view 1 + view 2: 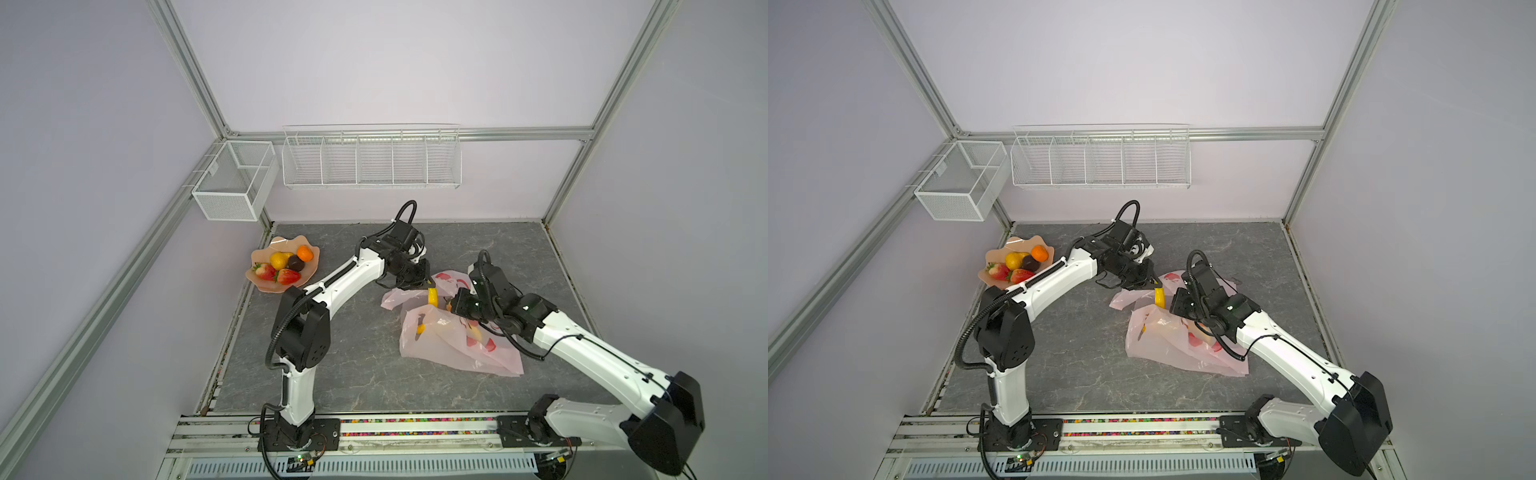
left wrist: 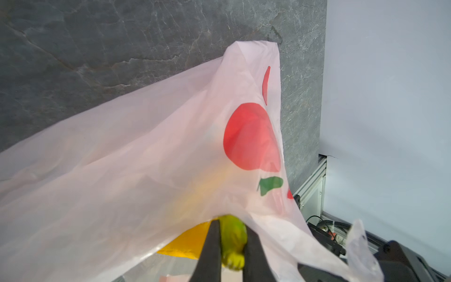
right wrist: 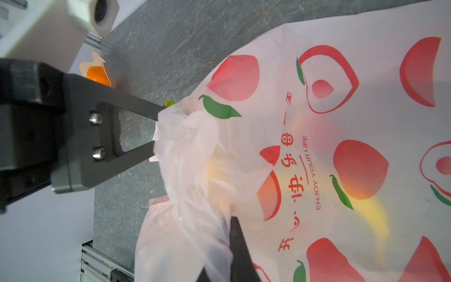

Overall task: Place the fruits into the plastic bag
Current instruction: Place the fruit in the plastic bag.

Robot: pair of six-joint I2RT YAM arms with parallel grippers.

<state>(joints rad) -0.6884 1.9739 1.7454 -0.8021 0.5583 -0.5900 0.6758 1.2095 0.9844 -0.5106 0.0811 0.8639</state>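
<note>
My left gripper (image 1: 430,285) (image 1: 1156,284) is shut on the greenish stem end of a yellow banana (image 1: 433,297) (image 1: 1159,297) (image 2: 231,244), at the mouth of the pink plastic bag (image 1: 461,349) (image 1: 1183,353) (image 2: 146,146) (image 3: 366,122). My right gripper (image 1: 452,305) (image 3: 225,244) is shut on a bunched fold of the bag's edge, holding it up. A second yellow fruit (image 1: 420,329) shows through the bag. A pear (image 1: 279,260), an orange (image 1: 304,253), a dark brown piece (image 1: 296,262) and two strawberries (image 1: 266,272) lie on the peach dish (image 1: 286,241).
One white wire basket hangs on the back wall and one on the left wall, above the table. The dish sits at the far left corner, next to the left wall and frame post. The arms' bases (image 1: 291,432) stand on a rail along the front edge.
</note>
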